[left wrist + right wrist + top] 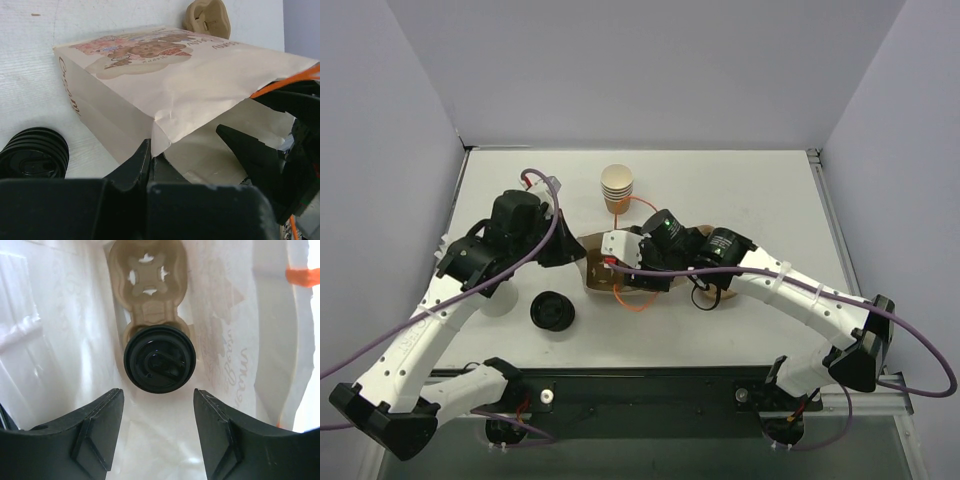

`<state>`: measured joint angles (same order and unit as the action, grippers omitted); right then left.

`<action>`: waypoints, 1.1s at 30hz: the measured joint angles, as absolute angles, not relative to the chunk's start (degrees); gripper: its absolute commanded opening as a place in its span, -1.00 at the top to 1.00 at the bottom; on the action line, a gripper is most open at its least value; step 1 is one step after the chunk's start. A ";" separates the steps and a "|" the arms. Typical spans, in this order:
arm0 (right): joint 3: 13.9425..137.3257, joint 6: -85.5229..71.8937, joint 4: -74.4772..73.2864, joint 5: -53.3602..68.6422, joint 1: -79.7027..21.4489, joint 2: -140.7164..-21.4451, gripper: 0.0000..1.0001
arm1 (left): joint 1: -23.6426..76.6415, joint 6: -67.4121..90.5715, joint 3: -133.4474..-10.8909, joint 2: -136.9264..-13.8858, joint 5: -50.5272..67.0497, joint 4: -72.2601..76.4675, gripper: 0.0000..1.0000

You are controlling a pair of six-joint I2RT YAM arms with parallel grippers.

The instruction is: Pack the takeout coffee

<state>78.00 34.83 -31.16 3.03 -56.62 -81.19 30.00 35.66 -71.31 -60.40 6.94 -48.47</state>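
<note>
White counter (740, 190), pale walls (650, 70). The right wrist view looks inside the bag (60, 330): the coffee (160, 358) sits in a carrier (148, 285) there, with the right tool (157, 395) spread before it. The left tool (183, 136) pinches the bag's mouth.

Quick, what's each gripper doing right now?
Left gripper: closed on the paper bag's mouth.
Right gripper: open, empty, inside the bag.
</note>
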 measured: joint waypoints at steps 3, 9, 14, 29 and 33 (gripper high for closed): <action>78.70 34.68 -31.35 3.25 -56.60 -81.19 -0.10 | 29.98 35.68 -71.31 -60.97 6.87 -49.21 0.91; 82.32 34.68 -32.21 3.51 -55.42 -81.69 -0.10 | 29.91 35.55 -73.78 -62.92 4.89 -50.48 0.44; 86.15 34.28 -32.25 3.73 -53.87 -82.98 -0.10 | 29.61 35.51 -76.73 -64.60 3.22 -50.61 0.28; 95.04 27.68 -33.69 -0.97 -53.23 -84.64 -0.22 | 28.12 33.76 -80.14 -65.39 -5.58 -51.33 -0.21; 96.82 23.35 -33.65 -3.57 -53.23 -84.64 -0.29 | 28.05 33.50 -80.14 -65.30 -7.66 -51.62 -0.30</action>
